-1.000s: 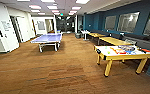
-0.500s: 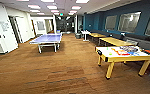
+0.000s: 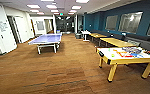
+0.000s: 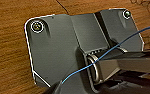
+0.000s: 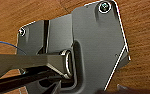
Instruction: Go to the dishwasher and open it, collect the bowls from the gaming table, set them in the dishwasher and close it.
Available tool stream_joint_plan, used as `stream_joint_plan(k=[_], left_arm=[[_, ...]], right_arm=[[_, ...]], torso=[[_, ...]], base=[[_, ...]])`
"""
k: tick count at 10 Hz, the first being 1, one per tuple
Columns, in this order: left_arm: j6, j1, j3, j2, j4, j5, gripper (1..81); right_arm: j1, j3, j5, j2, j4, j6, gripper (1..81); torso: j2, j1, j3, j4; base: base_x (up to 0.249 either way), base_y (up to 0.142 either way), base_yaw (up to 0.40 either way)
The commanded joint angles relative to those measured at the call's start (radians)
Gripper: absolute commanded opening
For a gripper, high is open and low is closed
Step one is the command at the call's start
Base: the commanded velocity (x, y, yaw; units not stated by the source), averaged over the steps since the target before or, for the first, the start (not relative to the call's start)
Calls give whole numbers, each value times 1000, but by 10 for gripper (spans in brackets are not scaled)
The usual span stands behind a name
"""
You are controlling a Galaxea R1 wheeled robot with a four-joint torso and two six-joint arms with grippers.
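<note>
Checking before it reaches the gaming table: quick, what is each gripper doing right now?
Left gripper: cannot be told from the left wrist view.
Right gripper: cannot be told from the right wrist view.

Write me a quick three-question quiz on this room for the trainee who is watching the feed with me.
1. True or false: the gaming table has a white top and yellow legs.
2. Which stands further from the robot: the blue table-tennis table or the gaming table?
3. What covers the floor: A wood-look boards, B grey tiles, C green carpet?

Key: 1 true. 2 the blue table-tennis table. 3 A.
</note>
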Motion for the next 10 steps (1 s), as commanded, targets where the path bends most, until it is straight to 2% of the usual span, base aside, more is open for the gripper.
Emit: stream_joint_plan(k=[1, 10], left_arm=[[4, -44, 3, -6, 9, 51, 811], [4, -44, 3, -1, 9, 51, 811]], right_arm=[[42, 3, -49, -6, -6, -2, 811], [42, 2, -49, -4, -6, -2, 811]], torso=[[0, 0, 0, 0], [0, 0, 0, 0]], base=[[226, 0, 0], [226, 0, 0]])
